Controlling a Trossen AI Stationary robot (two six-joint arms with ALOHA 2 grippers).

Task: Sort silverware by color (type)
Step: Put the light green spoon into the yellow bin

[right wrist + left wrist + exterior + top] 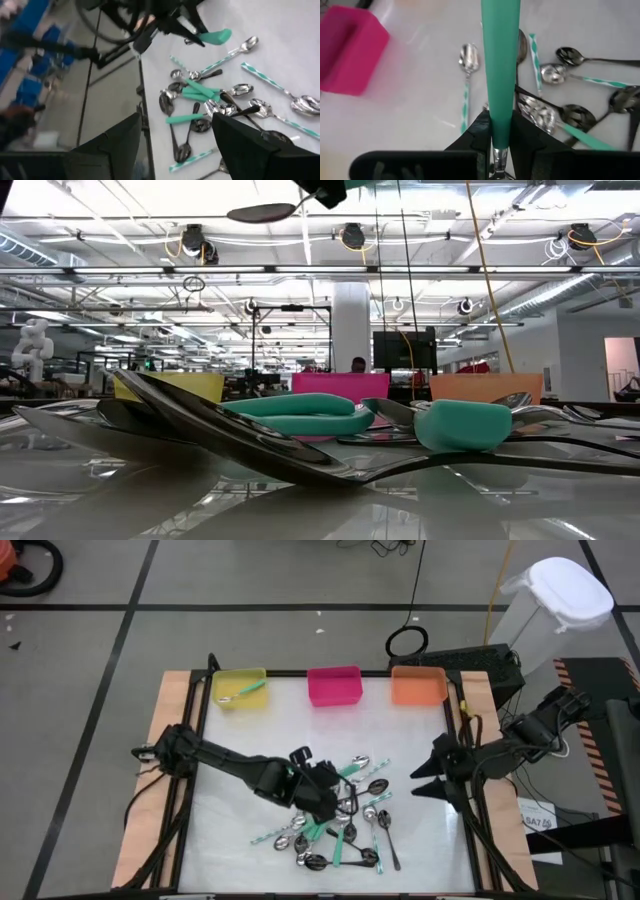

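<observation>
The left gripper (501, 142) pinches a teal spoon (500, 65) above the spoon pile (345, 825) at six o'clock. It could slip out, because the grip is near the end. The right gripper (432, 778) waits wide at three o'clock.

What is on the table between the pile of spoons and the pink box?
Nothing. In the high view, the white table is bare between the pile of spoons and the pink bin.
</observation>
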